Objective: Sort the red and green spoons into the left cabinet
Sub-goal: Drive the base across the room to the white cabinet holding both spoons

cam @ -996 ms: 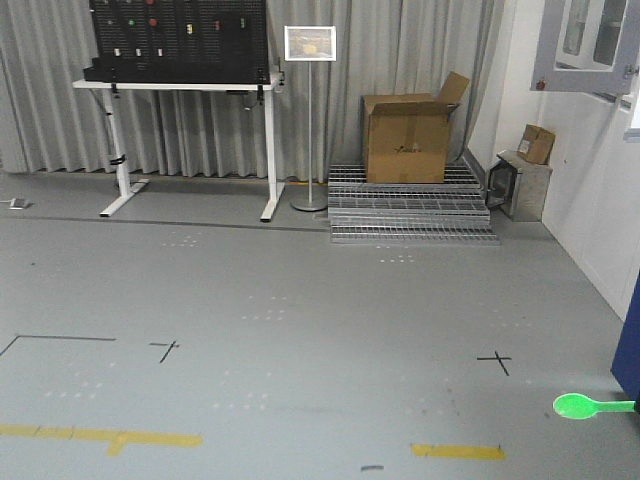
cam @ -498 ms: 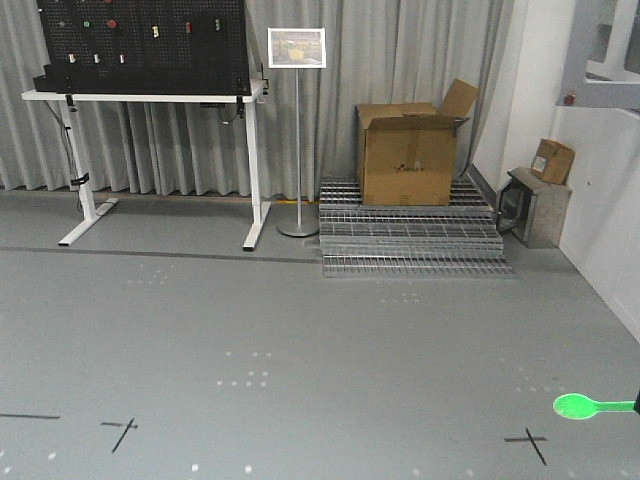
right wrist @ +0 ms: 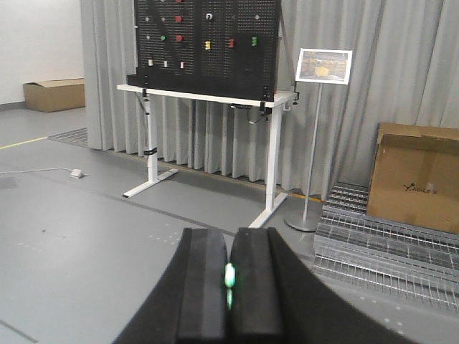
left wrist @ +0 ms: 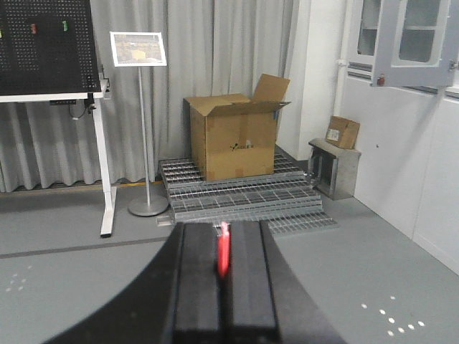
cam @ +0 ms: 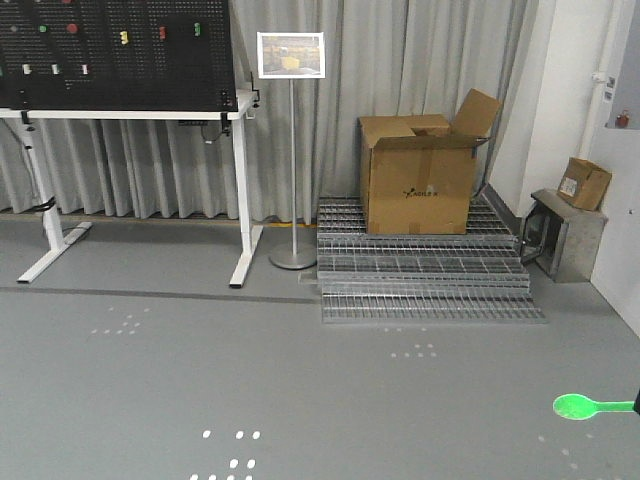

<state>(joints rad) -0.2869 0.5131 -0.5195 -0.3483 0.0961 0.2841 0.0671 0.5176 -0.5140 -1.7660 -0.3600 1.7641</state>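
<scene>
My left gripper (left wrist: 223, 228) is shut on a red spoon (left wrist: 223, 252), seen edge-on between the black fingers. My right gripper (right wrist: 229, 233) is shut on a green spoon (right wrist: 229, 276), which also shows edge-on between its fingers. In the front view the green spoon (cam: 585, 406) sticks out from the right edge with its bowl to the left, above the grey floor; neither gripper shows there. A grey wall cabinet with glass doors (left wrist: 409, 43) hangs at the upper right of the left wrist view.
A white-legged table with a black pegboard (cam: 120, 60) stands at the back left. A sign stand (cam: 291, 150) is beside it. An open cardboard box (cam: 418, 170) sits on metal grating steps (cam: 420, 280). A small metal box (cam: 565, 235) stands by the right wall.
The whole front view has shifted: table and sign slid leftward, and they and the box moved down and nearer, and the floor markings passed out of view. The green spoon stays at the same spot in the frame.
</scene>
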